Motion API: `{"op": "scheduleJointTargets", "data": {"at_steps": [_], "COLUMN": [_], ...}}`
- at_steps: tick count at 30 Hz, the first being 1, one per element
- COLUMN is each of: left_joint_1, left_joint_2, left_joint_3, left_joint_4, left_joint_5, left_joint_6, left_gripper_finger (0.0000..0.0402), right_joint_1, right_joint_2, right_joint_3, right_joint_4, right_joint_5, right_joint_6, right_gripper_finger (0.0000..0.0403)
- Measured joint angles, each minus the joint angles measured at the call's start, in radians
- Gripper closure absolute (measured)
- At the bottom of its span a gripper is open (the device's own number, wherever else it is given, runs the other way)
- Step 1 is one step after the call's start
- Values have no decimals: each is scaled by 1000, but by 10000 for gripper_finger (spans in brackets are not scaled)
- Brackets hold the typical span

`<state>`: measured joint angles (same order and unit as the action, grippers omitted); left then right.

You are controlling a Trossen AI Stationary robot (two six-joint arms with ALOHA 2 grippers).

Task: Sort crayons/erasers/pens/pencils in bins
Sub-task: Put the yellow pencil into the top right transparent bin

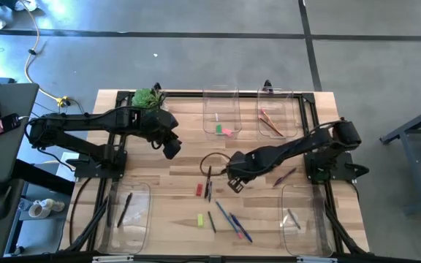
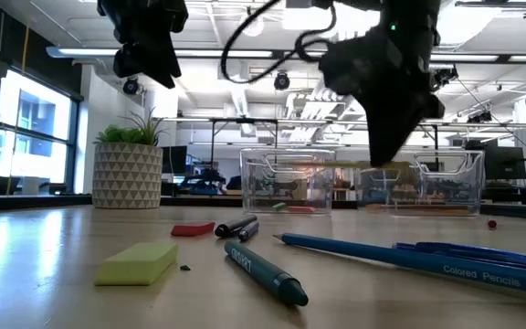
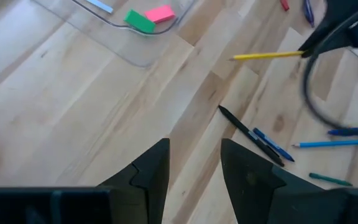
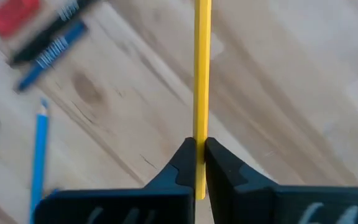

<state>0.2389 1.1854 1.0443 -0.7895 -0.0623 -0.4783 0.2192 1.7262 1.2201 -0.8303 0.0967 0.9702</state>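
My right gripper (image 1: 234,183) is shut on a yellow pencil (image 4: 201,74) above the middle of the table; the pencil also shows in the left wrist view (image 3: 266,55). My left gripper (image 1: 171,150) hangs open and empty, high over the table's left half (image 3: 194,162). A green eraser (image 1: 218,129) and a pink eraser (image 1: 228,132) lie in the far middle bin (image 1: 221,95). Pencils (image 1: 271,123) lie in the far right bin (image 1: 296,109). A red eraser (image 1: 199,190) and a yellow-green eraser (image 1: 200,220) lie flat on the table. My right gripper pinches the yellow pencil near one end (image 4: 200,146) between its two fingers. The pencil sticks out sideways from the fingertips, roughly crosswise to them. It is lifted clear of the table.
Blue pens and coloured pencils (image 1: 232,219) and a dark pen (image 1: 209,183) lie loose near the table's middle front. A purple stick (image 1: 283,177) lies to the right. Two more bins stand at the near left (image 1: 126,219) and near right (image 1: 302,219). A potted plant (image 1: 146,98) stands far left.
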Motion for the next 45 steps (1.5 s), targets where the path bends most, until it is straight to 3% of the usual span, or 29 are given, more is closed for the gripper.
{"op": "scheduleJointTargets", "data": {"at_steps": [15, 28, 35, 45], "left_joint_1": [6, 82, 113, 128], "left_joint_2": [0, 0, 0, 4], "left_joint_3": [0, 0, 1, 1], "left_joint_4": [35, 262, 286, 296], "left_joint_5": [-94, -99, -99, -108], "left_joint_6": [47, 281, 384, 377], "left_gripper_finger": [271, 271, 271, 271], "right_joint_1": [-64, -289, -447, -641], "right_joint_2": [-291, -456, -458, -451], "right_joint_3": [2, 3, -8, -105], "right_joint_4": [-116, -310, -427, -422], "right_joint_5": [266, 452, 433, 230], "right_joint_6": [73, 77, 67, -139], "right_gripper_finger": [402, 402, 402, 402]}}
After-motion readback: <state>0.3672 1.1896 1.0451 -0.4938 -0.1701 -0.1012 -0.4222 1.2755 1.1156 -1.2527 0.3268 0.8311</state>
